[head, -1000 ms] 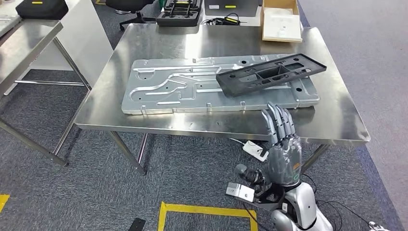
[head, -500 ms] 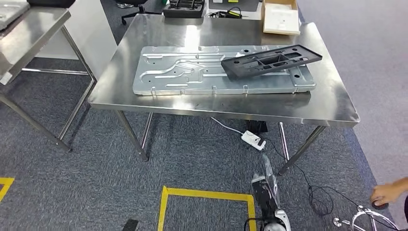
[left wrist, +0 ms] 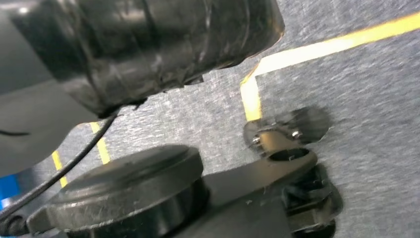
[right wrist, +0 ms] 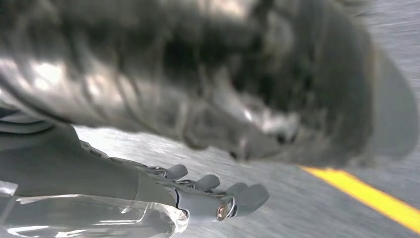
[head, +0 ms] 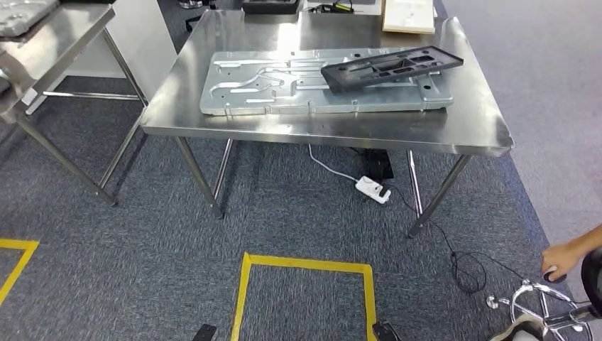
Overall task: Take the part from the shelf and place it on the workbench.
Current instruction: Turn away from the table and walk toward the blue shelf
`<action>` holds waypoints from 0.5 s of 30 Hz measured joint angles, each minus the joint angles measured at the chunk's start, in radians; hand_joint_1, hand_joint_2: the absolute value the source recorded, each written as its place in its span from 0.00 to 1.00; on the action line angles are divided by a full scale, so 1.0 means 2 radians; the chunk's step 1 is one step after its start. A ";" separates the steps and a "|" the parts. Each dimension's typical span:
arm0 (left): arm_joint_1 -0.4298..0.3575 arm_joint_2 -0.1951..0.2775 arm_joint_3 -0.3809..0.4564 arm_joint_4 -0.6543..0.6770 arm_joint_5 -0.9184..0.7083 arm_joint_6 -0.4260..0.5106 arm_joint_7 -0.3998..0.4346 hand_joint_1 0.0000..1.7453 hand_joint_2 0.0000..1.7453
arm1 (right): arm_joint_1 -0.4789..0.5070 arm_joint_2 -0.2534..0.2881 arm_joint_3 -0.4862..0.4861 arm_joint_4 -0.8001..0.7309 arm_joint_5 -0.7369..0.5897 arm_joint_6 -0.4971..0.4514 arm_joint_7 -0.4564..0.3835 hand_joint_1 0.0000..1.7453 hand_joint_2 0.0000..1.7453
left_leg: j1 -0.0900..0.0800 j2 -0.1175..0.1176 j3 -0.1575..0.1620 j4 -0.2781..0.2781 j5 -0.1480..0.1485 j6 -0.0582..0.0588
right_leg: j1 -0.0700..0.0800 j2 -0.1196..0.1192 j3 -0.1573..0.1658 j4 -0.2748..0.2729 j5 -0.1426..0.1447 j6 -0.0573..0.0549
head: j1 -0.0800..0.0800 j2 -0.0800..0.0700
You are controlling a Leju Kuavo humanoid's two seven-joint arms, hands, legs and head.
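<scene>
A long black plastic part (head: 392, 67) lies tilted across the right end of a large embossed metal panel (head: 284, 89) on the steel workbench (head: 319, 129), some way ahead of me. My right hand (right wrist: 198, 196) hangs low over the carpet with its fingers stretched out and nothing in it. In the left wrist view a grey piece of my left hand's cover (left wrist: 34, 124) sits at the edge, and its fingers are hidden.
A second steel table (head: 42, 35) stands at the left. A white power strip (head: 373, 190) and cables lie under the workbench. Yellow floor tape (head: 305, 266) marks a square in front. A person's hand (head: 564, 259) reaches to a chair base (head: 539, 305) at the right.
The whole view has pulled back from the workbench, so the camera moved. My right hand, raised near the table edge a second ago, has dropped out of the head view. A person's hand has come in.
</scene>
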 joint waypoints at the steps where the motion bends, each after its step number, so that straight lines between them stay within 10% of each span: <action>1: 0.000 0.000 0.000 0.000 -0.001 0.000 0.001 0.00 0.00 | 0.000 0.001 0.001 0.008 0.000 0.003 0.005 0.00 0.00 | 0.002 0.000 -0.008 0.026 -0.029 -0.003 | 0.000 0.000 -0.008 0.000 0.007 -0.003 | -0.001 0.000; 3: 0.001 0.000 0.000 0.000 -0.002 0.000 0.001 0.00 0.00 | -0.001 0.002 0.001 0.020 0.000 0.004 0.009 0.00 0.00 | 0.003 0.000 -0.021 0.089 -0.073 -0.007 | 0.001 0.000 -0.025 0.000 0.020 -0.005 | -0.001 0.000; 6: 0.000 0.000 0.000 0.000 -0.002 0.000 0.001 0.00 0.00 | -0.002 0.004 0.002 0.035 0.000 0.004 0.011 0.00 0.00 | 0.004 0.000 0.002 0.116 -0.054 -0.007 | 0.003 0.000 -0.052 0.002 0.040 -0.003 | -0.001 0.000; 8: -0.001 0.000 0.000 0.000 -0.002 0.000 0.001 0.00 0.00 | -0.002 0.004 0.002 0.041 0.000 0.004 0.012 0.00 0.00 | 0.003 0.000 0.052 0.065 -0.035 -0.001 | 0.005 0.000 -0.069 0.003 0.054 -0.002 | -0.001 0.000; 11: -0.003 0.000 0.000 0.000 -0.002 0.000 0.001 0.00 0.00 | -0.004 0.006 0.004 0.049 0.000 0.004 0.012 0.00 0.00 | -0.002 -0.001 0.126 -0.041 -0.063 0.010 | 0.004 0.000 -0.077 0.002 0.070 0.005 | 0.000 0.000; 15: -0.004 0.000 -0.001 0.000 -0.002 0.000 0.001 0.00 0.00 | -0.006 0.009 0.005 0.061 0.001 0.005 0.012 0.00 0.00 | -0.007 0.000 0.123 -0.064 -0.045 0.027 | -0.001 0.001 -0.080 0.000 0.072 0.017 | -0.005 0.000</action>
